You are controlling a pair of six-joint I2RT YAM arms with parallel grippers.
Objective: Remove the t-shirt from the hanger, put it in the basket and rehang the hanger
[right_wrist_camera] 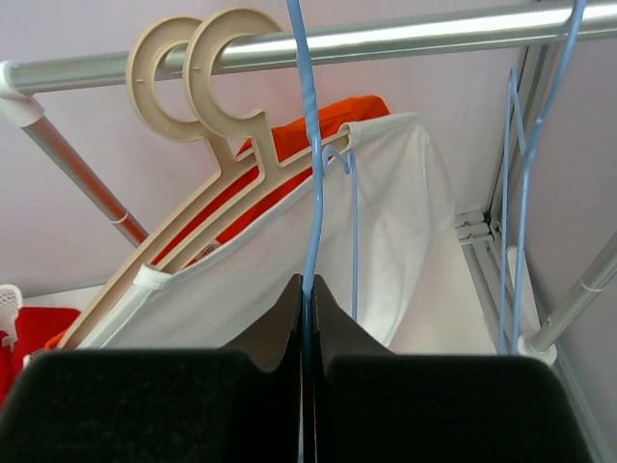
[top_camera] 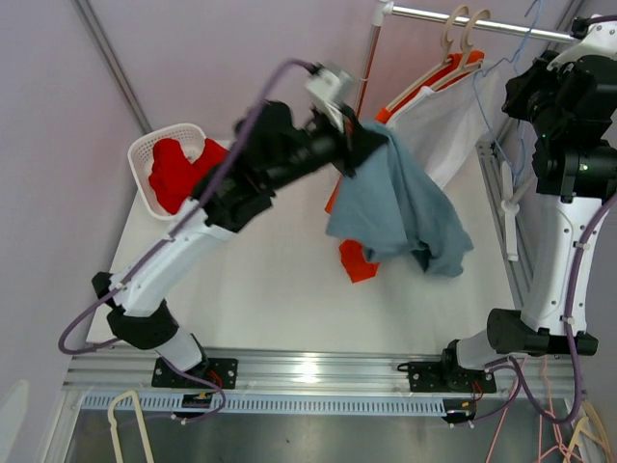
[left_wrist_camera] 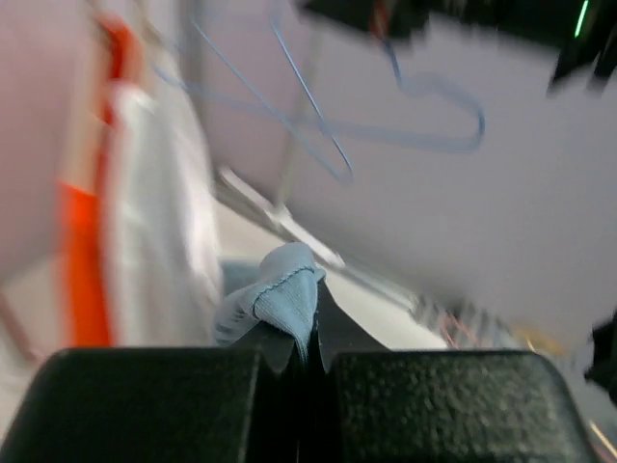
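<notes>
Right pincer (right_wrist_camera: 307, 285) tight on blue hanger (right_wrist_camera: 313, 174)

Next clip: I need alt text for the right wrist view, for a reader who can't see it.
The right end effector is shut on a thin blue wire hanger that rises straight up the frame. Behind it, two beige hangers hook over a metal rail, carrying a white garment and an orange garment.

A white basket (top_camera: 141, 164) holds red cloth (top_camera: 174, 176); apparently two beige hangers (right_wrist_camera: 234, 135) ride the rail (right_wrist_camera: 405, 37).
</notes>
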